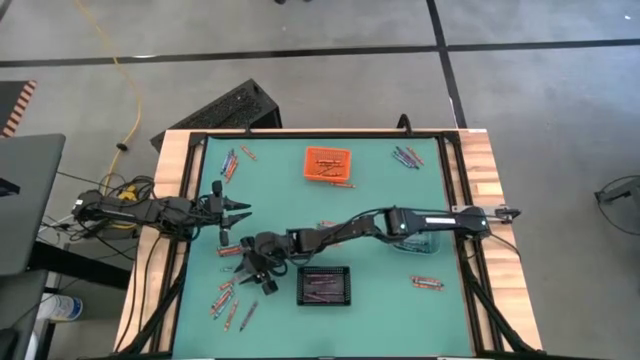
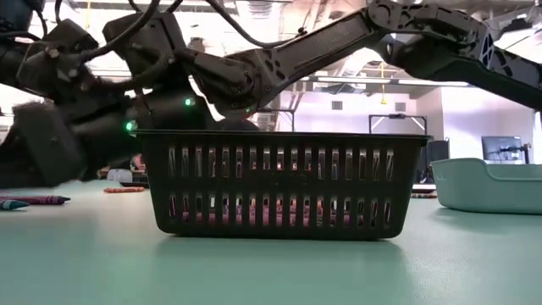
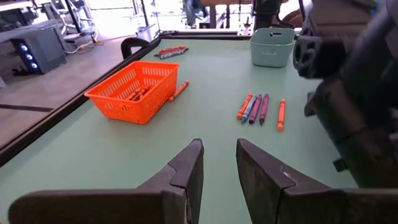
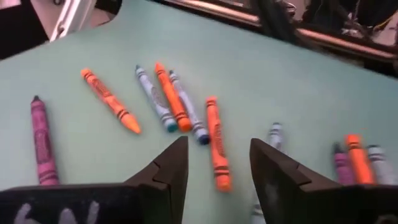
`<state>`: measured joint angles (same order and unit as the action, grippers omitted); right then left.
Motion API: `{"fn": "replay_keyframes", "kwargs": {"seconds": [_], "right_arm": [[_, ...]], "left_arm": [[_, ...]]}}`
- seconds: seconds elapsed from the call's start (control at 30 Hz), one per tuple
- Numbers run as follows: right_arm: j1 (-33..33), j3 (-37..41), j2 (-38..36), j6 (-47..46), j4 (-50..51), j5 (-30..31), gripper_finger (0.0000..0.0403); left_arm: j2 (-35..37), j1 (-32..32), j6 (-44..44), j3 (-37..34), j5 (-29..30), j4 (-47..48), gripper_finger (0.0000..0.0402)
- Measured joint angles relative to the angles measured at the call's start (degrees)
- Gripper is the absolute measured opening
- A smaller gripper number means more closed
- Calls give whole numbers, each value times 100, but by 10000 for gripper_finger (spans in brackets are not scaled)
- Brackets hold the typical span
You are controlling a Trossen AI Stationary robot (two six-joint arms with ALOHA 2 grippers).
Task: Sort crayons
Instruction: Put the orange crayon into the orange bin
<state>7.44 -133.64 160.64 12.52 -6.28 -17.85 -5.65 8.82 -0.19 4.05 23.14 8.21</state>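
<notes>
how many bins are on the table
3. The orange bin sits at the far middle, the black bin at the near middle, and the teal bin lies mostly hidden under the right arm.

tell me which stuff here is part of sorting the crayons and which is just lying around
Part of the job:
- loose crayons on the green mat
- orange bin with orange crayons inside
- black bin
- teal bin
- right pincer, open above the crayons
- left pincer, empty

Just lying about:
- yellow cable on the floor
- black crate behind the table
</notes>
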Motion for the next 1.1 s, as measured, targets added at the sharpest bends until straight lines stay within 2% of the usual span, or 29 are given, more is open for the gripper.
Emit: {"fn": "replay_keyframes", "kwargs": {"seconds": [0.33, 0.7, 0.9, 1.1], "right_arm": [[-33, 0, 16, 307, 280, 141, 128], [-28, -158, 576, 141, -176, 67, 118], [-28, -157, 526, 175, 223, 87, 115], [-105, -138, 301, 194, 868, 109, 90]], "left_arm": [[2, -1, 0, 0, 1, 0, 86], [2, 0, 0, 0, -3, 1, 86], [4, -1, 0, 2, 3, 0, 86], [2, -2, 0, 0, 6, 0, 86]]}}
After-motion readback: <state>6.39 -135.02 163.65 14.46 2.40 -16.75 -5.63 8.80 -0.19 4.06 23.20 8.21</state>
